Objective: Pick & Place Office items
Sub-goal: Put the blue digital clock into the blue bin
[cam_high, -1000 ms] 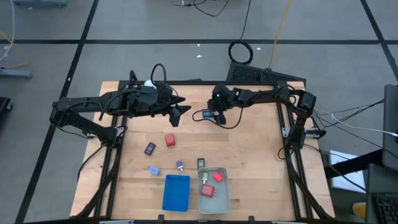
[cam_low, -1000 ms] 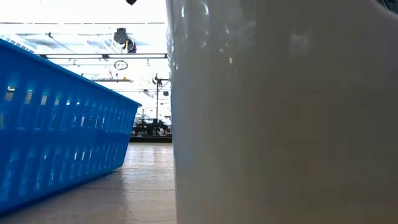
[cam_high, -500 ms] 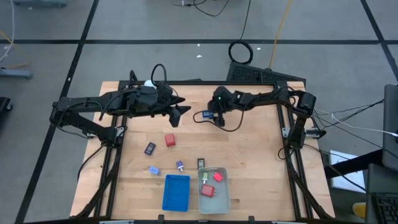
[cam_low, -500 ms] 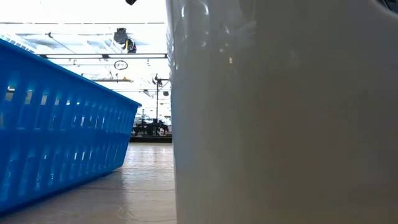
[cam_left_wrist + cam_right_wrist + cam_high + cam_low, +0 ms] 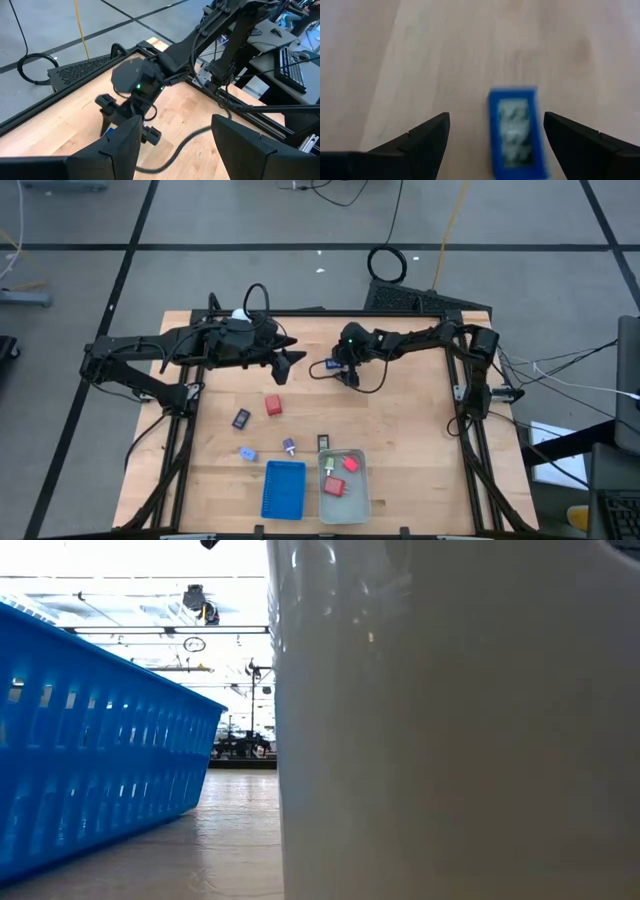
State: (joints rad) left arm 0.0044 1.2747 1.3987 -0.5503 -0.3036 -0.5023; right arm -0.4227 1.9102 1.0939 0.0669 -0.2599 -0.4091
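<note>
The right gripper (image 5: 492, 137) is hovering wide open and empty over a small blue block (image 5: 516, 131), lying flat on the table (image 5: 420, 410) between its fingers. It looks light and rigid, best pinched across its narrow sides.

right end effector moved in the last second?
Yes. The right end effector has dropped slightly, judged against the table; it hangs open over a blue item.
</note>
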